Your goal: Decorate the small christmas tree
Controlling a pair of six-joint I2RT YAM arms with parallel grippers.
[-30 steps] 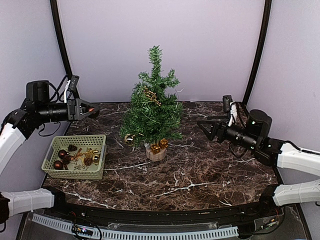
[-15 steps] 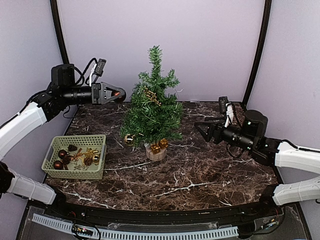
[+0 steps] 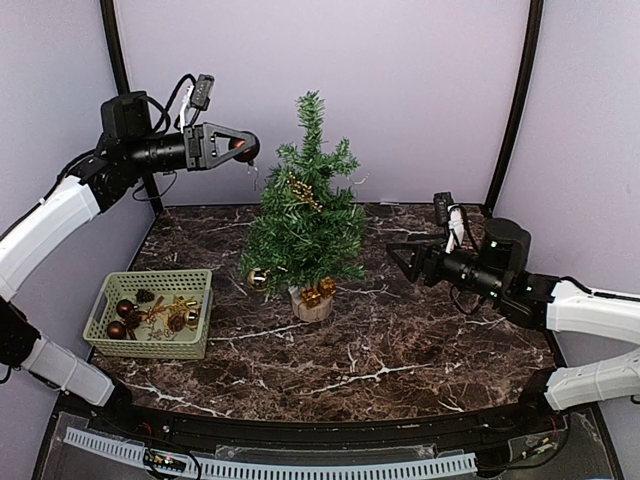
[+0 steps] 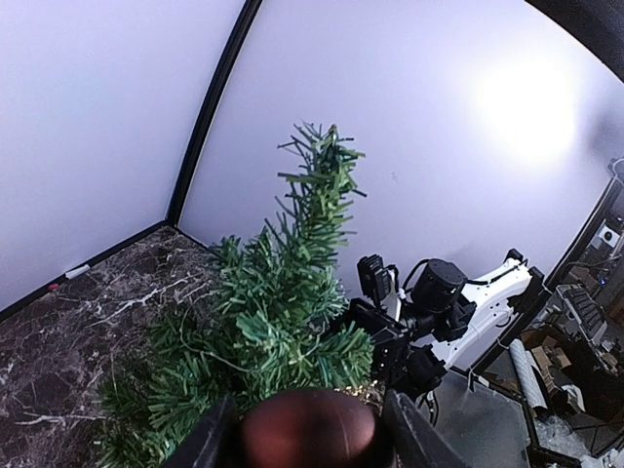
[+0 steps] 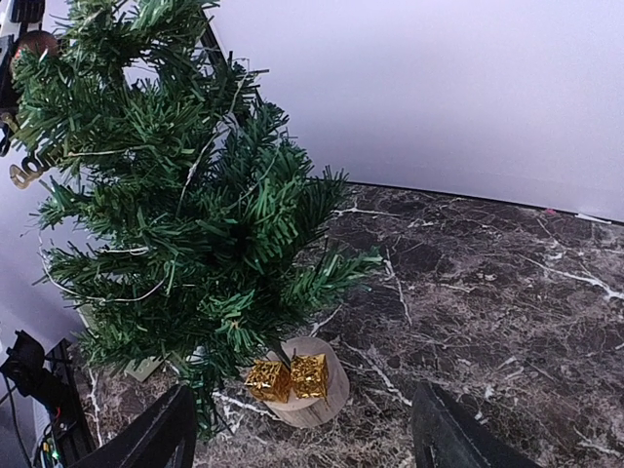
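The small christmas tree stands mid-table on its pale wooden stump, and it fills the left of the right wrist view. It carries a gold garland, a gold ball and two gold gift boxes. My left gripper is held high, just left of the tree's upper branches. It is shut on a dark red bauble whose thin loop hangs below it. My right gripper hovers to the right of the tree, open and empty, pointing at the lower branches.
A green basket holding brown and gold ornaments sits at the table's front left. Black frame poles rise at the back corners against the pale wall. Dark marble table spreads to the right of the tree.
My left arm has lifted and swung right, carrying the bauble from low at the back left up beside the treetop. The right gripper has edged slightly left toward the tree.
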